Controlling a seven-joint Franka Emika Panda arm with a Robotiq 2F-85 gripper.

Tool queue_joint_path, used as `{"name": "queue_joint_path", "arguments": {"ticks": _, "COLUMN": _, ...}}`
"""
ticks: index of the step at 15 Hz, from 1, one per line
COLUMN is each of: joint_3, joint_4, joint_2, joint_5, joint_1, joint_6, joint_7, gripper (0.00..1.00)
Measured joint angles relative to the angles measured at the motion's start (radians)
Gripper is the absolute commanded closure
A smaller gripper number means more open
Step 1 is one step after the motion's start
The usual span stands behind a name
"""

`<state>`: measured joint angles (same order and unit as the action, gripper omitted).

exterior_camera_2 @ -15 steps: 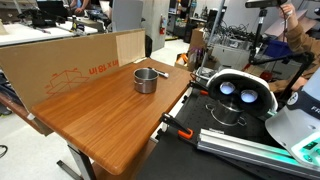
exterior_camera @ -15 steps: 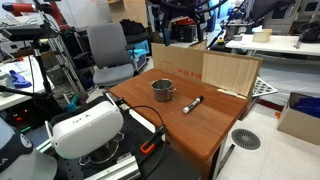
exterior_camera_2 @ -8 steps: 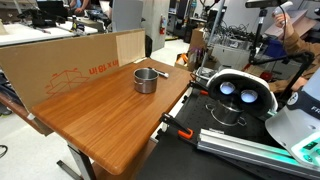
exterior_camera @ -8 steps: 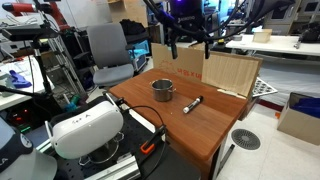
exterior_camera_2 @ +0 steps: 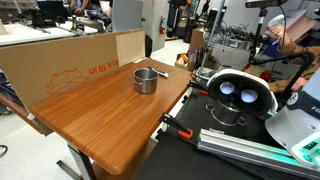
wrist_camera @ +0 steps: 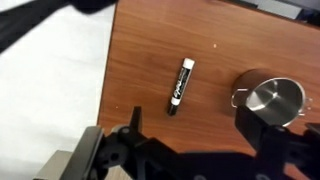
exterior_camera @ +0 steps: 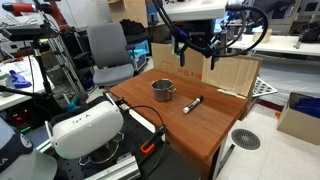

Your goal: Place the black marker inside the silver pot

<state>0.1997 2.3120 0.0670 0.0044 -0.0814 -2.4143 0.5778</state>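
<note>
The black marker lies flat on the wooden table, a little to one side of the silver pot. The pot stands upright and looks empty. It also shows in an exterior view, where the marker is visible too. My gripper hangs high above the table, over the area behind the marker, open and empty. In the wrist view the marker lies below and ahead of the open jaws, and the pot is off to the right.
A cardboard box and a wooden board stand along the table's back edge. A grey office chair is behind the table. A white headset-like device and cables sit at the near table corner.
The arm has swung into the exterior view from above and come down over the back of the table. Marker and pot have not moved.
</note>
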Motion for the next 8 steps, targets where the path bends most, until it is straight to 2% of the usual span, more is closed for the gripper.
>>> {"name": "queue_joint_path", "arguments": {"ticks": 8, "joint_3": -0.059, "joint_4": -0.159, "joint_2": 0.232, "joint_5": 0.003, "joint_1": -0.053, "joint_6": 0.022, "joint_7": 0.0, "gripper": 0.0}}
